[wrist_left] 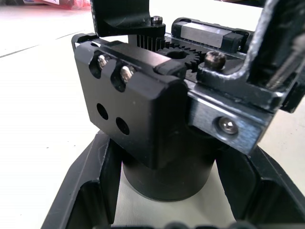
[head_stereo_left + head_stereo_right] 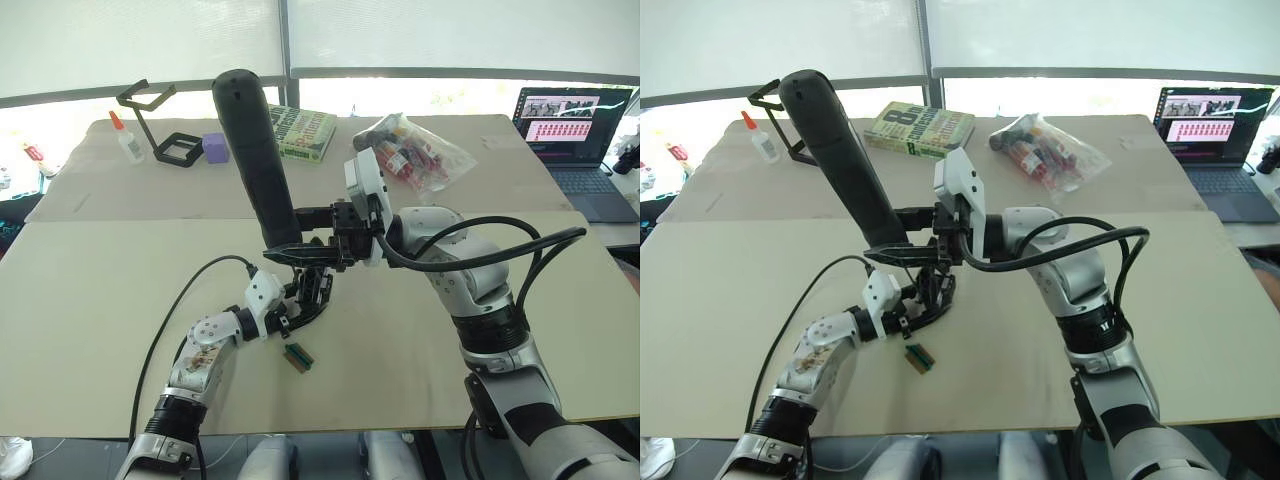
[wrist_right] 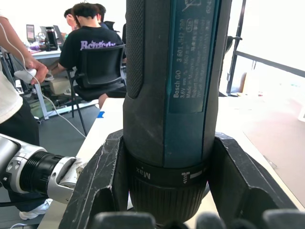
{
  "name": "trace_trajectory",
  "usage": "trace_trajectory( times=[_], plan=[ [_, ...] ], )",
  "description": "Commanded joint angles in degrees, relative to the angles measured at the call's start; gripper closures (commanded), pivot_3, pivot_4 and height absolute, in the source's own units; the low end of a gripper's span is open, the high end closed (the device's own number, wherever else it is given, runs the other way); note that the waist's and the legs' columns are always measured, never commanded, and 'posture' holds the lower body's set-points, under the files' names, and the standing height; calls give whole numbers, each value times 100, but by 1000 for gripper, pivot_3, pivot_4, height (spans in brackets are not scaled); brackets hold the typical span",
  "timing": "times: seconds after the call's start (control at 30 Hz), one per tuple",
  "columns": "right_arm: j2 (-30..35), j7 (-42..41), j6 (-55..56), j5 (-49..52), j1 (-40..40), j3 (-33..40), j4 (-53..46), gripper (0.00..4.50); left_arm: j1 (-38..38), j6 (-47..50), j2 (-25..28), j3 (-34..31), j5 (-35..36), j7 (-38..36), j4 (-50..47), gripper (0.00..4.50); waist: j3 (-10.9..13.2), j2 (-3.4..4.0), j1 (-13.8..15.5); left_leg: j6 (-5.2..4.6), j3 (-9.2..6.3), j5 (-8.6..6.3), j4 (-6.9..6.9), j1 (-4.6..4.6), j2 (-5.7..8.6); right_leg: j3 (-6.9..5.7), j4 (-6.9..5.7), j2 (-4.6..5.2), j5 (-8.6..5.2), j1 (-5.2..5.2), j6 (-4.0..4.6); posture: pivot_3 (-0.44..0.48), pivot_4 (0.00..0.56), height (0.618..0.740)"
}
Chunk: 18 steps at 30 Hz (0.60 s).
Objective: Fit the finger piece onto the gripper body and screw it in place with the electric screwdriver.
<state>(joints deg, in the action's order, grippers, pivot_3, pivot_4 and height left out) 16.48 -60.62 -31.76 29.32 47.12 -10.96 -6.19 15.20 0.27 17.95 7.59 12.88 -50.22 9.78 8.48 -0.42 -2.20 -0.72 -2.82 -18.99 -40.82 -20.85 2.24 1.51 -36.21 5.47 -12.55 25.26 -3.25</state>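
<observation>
The electric screwdriver (image 2: 255,150), a long thick black cylinder, stands tilted over the table's middle with its rounded end up. My right gripper (image 2: 300,250) is shut on its lower end; in the right wrist view both fingers (image 3: 100,181) clamp its collar (image 3: 167,176). Directly beneath, my left gripper (image 2: 310,295) is shut on the gripper body (image 1: 143,109), a black block with a round base, gear and metal rail. A black part with a screw head (image 1: 121,16) sits on its top; I cannot tell whether this is the finger piece. The bit's tip is hidden.
A small green-and-brown block (image 2: 298,356) lies just in front of my left gripper. At the table's back are a glue bottle (image 2: 128,140), a black wire stand (image 2: 165,125), a purple block (image 2: 215,148), a book (image 2: 300,132) and a bag of bottles (image 2: 410,150). A laptop (image 2: 575,125) sits far right.
</observation>
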Motion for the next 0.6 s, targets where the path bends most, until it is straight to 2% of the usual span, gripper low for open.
trace_trajectory(
  times=[0.03, 0.6],
  plan=[
    [-57, 14, 213, 56, 110, 85, -167, 2584, -138, 82, -37, 110, 9, -57, 11, 2180, 0, 0, 0, 0, 0, 0, 0, 0, 0, 0, 0, 0, 0, 0, 0, 0, 150, 740],
    [-146, 61, 220, -7, -30, 65, -197, 2584, -140, 72, -33, 99, 9, -58, 30, 2180, 0, 0, -1, 0, 0, 0, 0, 0, 1, 0, 0, 1, 0, 0, 0, 0, 150, 740]
  ],
)
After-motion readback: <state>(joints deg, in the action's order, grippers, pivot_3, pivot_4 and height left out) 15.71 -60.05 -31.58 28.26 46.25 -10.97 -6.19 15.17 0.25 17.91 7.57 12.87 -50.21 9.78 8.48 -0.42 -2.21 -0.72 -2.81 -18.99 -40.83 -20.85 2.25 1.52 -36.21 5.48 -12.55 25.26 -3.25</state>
